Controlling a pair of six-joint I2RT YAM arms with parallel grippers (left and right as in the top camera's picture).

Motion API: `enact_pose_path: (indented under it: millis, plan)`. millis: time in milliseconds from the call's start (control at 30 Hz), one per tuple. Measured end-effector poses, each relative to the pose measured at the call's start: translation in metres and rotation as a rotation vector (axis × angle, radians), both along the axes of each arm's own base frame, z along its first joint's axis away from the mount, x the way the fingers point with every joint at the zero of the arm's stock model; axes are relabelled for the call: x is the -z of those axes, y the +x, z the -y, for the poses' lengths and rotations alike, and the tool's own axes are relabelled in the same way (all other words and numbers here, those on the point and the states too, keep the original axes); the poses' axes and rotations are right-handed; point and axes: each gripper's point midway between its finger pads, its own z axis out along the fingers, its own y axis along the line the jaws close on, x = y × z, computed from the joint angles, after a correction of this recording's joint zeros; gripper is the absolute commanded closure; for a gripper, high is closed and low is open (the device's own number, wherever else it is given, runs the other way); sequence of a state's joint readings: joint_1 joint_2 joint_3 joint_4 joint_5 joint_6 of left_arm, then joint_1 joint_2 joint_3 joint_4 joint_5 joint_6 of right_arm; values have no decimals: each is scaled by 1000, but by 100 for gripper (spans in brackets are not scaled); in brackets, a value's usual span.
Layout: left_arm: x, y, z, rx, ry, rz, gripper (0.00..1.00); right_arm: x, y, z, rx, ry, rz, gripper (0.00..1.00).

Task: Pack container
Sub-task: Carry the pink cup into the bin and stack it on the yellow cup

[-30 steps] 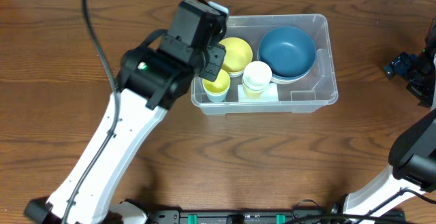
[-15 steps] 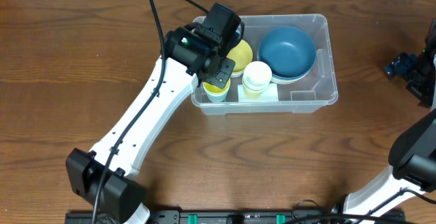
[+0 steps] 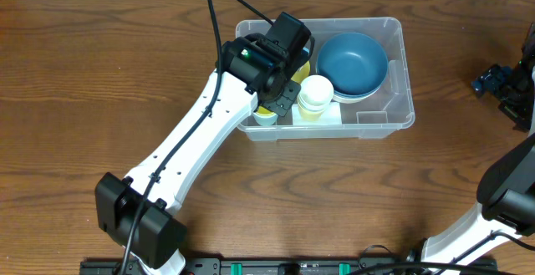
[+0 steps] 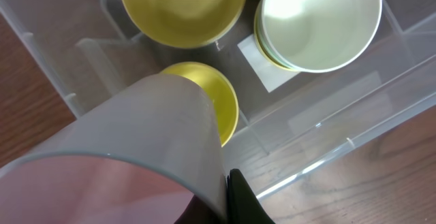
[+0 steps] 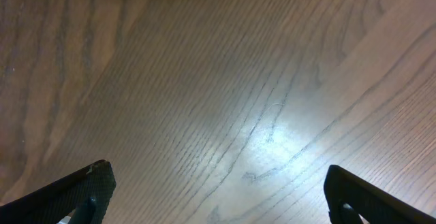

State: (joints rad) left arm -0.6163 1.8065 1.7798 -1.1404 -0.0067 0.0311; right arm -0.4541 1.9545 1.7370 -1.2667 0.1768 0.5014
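Observation:
The container is a large clear bin at the table's back middle. Inside are a blue bowl, a yellow bowl, a stack of white cups and a small yellow cup. My left gripper hangs over the bin's front left part. In the left wrist view the left gripper is shut on the wall of a grey cup with a pinkish inside, held just above the small yellow cup. My right gripper is open over bare wood.
The yellow bowl and the white cups lie just beyond the held cup, with a white label on the bin floor between them. The right arm rests at the table's right edge. The bin's front right corner holds nothing.
My left arm has swung right and reached farther over the bin, bringing the held cup above the small yellow cup. The right arm has not moved.

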Motion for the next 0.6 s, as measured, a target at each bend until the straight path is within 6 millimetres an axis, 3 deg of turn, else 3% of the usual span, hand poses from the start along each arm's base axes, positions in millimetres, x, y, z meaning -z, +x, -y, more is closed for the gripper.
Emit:
enact_pose_path:
  millis: [600]
  plan:
    - [11,-6,0,5,2,-36,94,0,0,0,0,0,0,1]
